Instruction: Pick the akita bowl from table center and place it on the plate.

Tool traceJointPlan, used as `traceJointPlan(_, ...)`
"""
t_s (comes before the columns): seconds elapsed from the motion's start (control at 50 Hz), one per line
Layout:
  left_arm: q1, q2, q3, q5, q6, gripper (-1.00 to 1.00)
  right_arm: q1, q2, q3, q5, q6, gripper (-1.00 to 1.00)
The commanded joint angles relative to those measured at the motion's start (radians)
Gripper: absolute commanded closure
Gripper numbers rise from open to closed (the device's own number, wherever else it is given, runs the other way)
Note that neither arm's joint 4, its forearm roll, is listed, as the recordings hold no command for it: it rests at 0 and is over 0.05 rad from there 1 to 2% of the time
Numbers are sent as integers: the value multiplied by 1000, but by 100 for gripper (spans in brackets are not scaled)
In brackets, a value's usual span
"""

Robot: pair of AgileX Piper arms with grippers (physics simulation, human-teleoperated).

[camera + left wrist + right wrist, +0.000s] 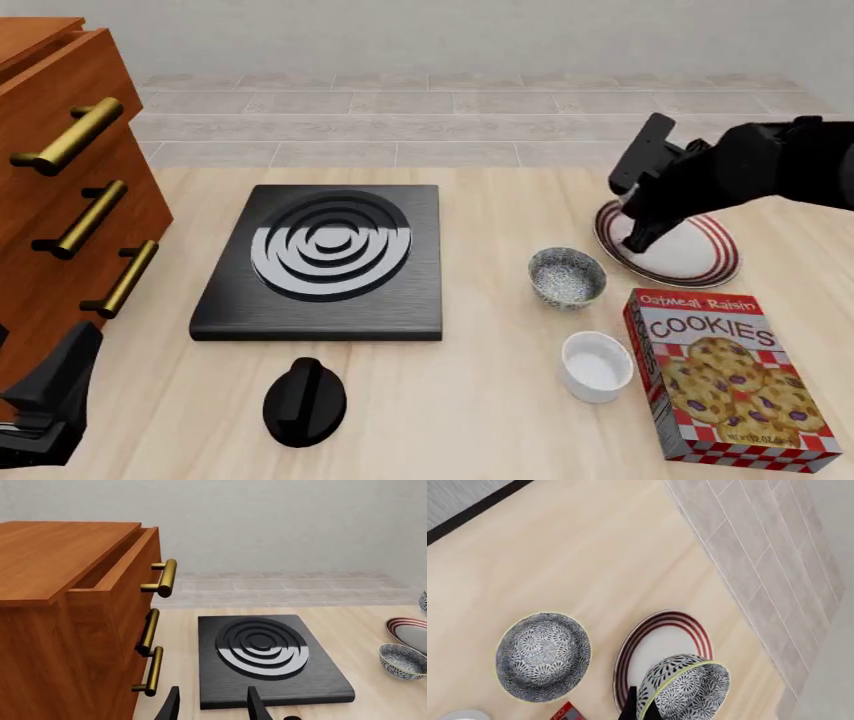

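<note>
My right gripper (pixel 642 711) is shut on the rim of an akita bowl (pixel 684 692), grey-blue patterned, held tilted above the plate (pixel 660 640). That plate (pixel 674 255) is white with dark red rim stripes and lies at the table's right. In the front view the right gripper (pixel 645 228) hangs over its left part, and the arm hides the held bowl. A second bowl of the same kind (pixel 567 277) stands upright on the table just left of the plate. My left gripper (pixel 212 707) is open and empty at the near left, short of the stove plate.
A black stove plate (pixel 327 260) lies left of centre with a black knob (pixel 304 402) in front of it. A wooden drawer cabinet (pixel 60 200) fills the left side, top drawer ajar. A white ramekin (pixel 597 366) and a cookie box (pixel 727 375) lie near right.
</note>
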Motion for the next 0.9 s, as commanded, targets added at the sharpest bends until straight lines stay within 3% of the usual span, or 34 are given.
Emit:
traceJointPlan(0.02,-1,1,-1,3,-1,-100,-62,66,-38,-10,24,100)
traceJointPlan(0.12,-3,3,3,-2,0,-100,-104,123,-52,-19,-13,100)
traceJointPlan(0.34,-10,0,-5,11,-5,-100,-151,217,-138,12,-33,100)
traceJointPlan(0.9,-17,0,-8,13,-15,-100,-130,315,-312,125,11,100)
